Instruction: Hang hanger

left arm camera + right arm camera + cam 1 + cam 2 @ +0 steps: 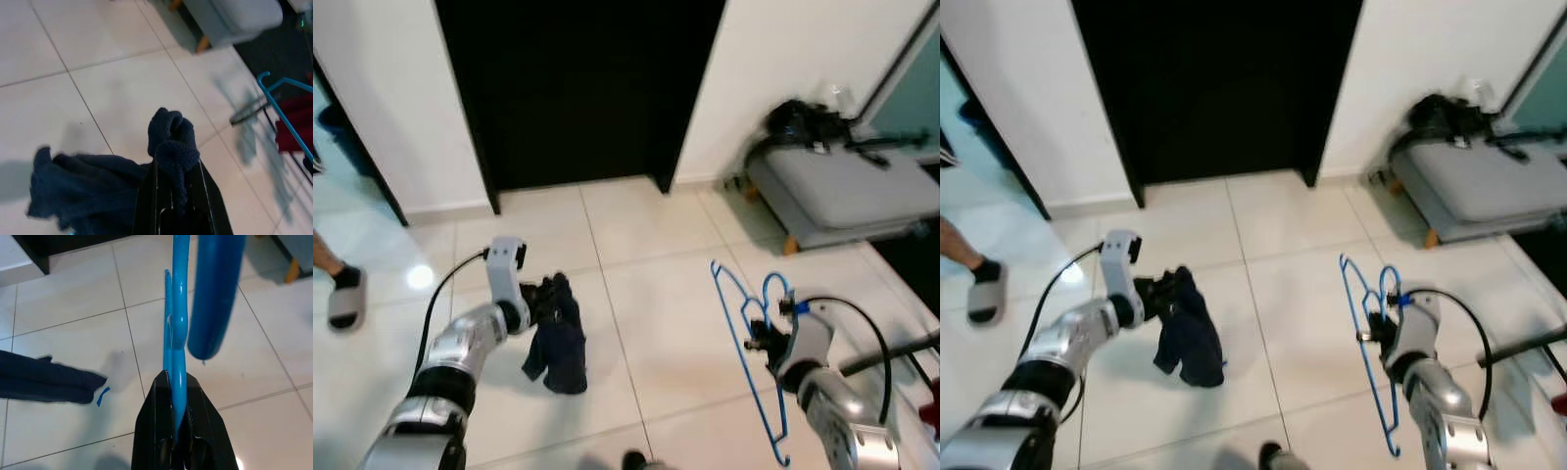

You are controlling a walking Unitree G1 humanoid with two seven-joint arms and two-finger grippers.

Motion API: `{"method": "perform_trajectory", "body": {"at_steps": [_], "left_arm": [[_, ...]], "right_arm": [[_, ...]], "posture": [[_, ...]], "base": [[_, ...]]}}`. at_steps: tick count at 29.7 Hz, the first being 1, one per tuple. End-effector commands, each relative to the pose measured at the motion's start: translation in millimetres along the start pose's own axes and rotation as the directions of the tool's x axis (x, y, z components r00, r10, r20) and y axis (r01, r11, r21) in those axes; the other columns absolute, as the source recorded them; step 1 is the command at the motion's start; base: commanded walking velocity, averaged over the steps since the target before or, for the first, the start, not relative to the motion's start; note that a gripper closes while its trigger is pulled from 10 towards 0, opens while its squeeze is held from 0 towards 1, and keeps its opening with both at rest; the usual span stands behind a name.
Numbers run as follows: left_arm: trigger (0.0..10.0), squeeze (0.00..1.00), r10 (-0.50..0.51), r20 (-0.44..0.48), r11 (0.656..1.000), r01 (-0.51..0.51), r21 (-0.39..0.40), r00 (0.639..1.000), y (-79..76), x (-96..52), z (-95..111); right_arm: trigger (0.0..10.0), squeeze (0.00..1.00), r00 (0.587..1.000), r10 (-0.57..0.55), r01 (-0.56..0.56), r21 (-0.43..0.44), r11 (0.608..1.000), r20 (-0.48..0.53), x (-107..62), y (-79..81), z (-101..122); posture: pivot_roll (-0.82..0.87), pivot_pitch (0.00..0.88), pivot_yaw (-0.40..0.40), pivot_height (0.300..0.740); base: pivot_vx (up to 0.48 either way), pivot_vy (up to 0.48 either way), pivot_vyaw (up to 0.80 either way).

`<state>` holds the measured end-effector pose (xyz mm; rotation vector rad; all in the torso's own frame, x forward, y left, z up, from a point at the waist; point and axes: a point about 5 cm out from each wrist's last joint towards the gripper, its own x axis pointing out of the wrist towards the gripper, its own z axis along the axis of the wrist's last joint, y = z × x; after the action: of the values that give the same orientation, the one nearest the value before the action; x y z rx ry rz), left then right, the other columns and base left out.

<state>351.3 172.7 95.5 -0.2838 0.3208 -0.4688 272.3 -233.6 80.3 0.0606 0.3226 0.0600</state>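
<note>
I stand on a white tile floor [666, 294]. Ahead of me is a big dark doorway [578, 88] set between white walls. Off to my right a grey bench [852, 191] sits by the wall, with a black bag [803, 122] on its end. Far on my left I see a person's foot in a grey slipper [345, 299].

My left claw [536, 302] is out in front on my left side, held above the floor. Its two black fingers [146, 205] are pinched tight on a dark blue cloth [558, 338] — one knitted bunch sticks up between them and the rest droops down below.

My right claw [766, 343] is out on my right side. Its fingers [151, 431] are clamped on the blue hanger [749, 323] — they grip the thin neck just under the hook. The hanger is in the air, its hook curling up by my wrist and its long thin frame running down toward me. A tiny scrap of blue tape [102, 395] lies on the tiles by the cloth.
</note>
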Motion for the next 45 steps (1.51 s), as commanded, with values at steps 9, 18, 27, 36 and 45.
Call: {"method": "perform_trajectory", "body": {"at_steps": [9, 18, 27, 36, 45], "left_arm": [[10.0, 0.0, 0.062, 0.036, 0.995, -0.065, 0.069, 0.997, -2.8, 6.5, 9], [10.0, 0.0, -0.17, 0.119, 0.929, 0.119, 0.35, 0.978, -57.1, 25.4, 42], [10.0, 0.0, -0.113, 0.217, 0.923, 0.021, 0.384, 0.97, -70.4, 33.5, 79], [10.0, 0.0, 0.082, 0.472, 0.979, -0.159, 0.126, 0.878, -90.9, 37.4, 150], [10.0, 0.0, 0.008, 0.53, 0.983, -0.105, 0.152, 0.848, -108.9, 34.2, 167]], "right_arm": [[10.0, 0.0, 1.0, -0.017, 0.017, -0.007, 1.0, -0.006, -1.8, -3.6, -3], [10.0, 0.0, 1.0, -0.026, 0.026, 0.0, 1.0, 0.009, -1.4, -1.0, -3], [10.0, 0.0, 0.999, -0.016, 0.015, 0.021, 1.0, 0.043, -0.7, 2.9, -1], [10.0, 0.0, 0.996, 0.04, -0.042, 0.021, 0.999, 0.082, -1.7, 11.4, 1], [10.0, 0.0, 0.993, 0.046, -0.047, 0.008, 0.999, 0.108, -1.8, 13.2, 3]], "posture": [[-0.01, 0.186, 0.007, 0.74], [-0.02, 0.178, 0.03, 0.74], [-0.01, 0.168, 0.048, 0.74], [-0.03, 0.156, 0.066, 0.74], [-0.03, 0.157, 0.073, 0.74]], "base": [[0.0, 0.0, -0.77], [0.0, 0.0, -0.77], [0.0, 0.0, -0.48], [0.0, 0.0, 0.0], [0.0, 0.0, 0.0]]}}
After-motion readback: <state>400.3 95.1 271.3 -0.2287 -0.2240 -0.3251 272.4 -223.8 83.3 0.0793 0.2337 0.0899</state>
